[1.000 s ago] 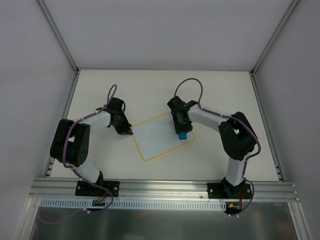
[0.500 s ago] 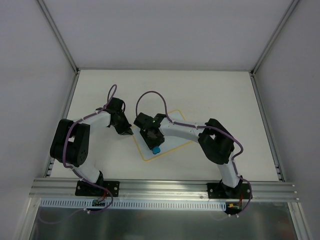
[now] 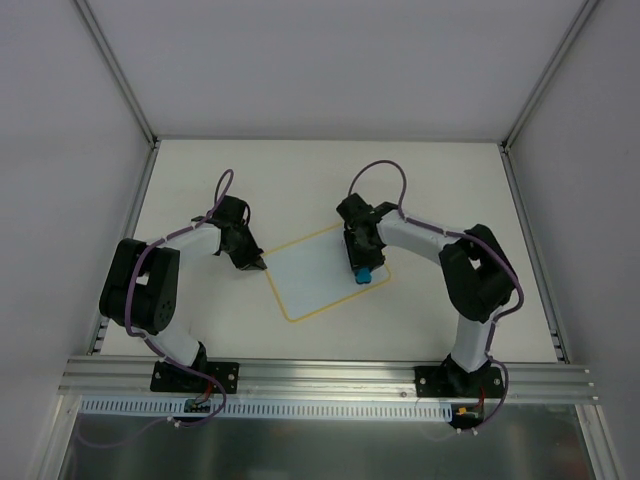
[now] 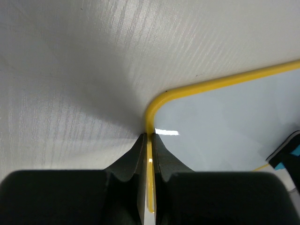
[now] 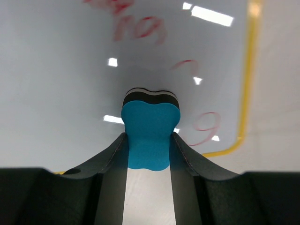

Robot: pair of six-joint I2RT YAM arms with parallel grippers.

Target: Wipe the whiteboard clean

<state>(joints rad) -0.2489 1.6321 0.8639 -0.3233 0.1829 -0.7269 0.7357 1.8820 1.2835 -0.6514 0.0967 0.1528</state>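
1. The flat white rectangular whiteboard with a thin yellow rim and rounded corners lies on the desk at a slant, between the two arms and near the desk's middle.
2. Faint red scribbles show on its surface in the right wrist view. Some lie ahead of the eraser and some to its right, close to the rim. All look pale and smeared.
3. A small blue foam eraser with a black and white layer at its far end stands with that layered end against the board. In the top view the eraser sits near the board's right corner, inside the rim.
4. The right fingers are closed on the eraser, one on each flank, and the blue block fills the gap between them.
5. The left fingers are pinched together on the yellow rim at the board's left corner. One tip is on the desk side and the other on the board side, and the rim runs through the narrow slit between them.
6. The pale matt desk carries the board and is bare around it.
7. Purple cables loop above both arms.
8. An aluminium rail at the near edge bears both arm bases.
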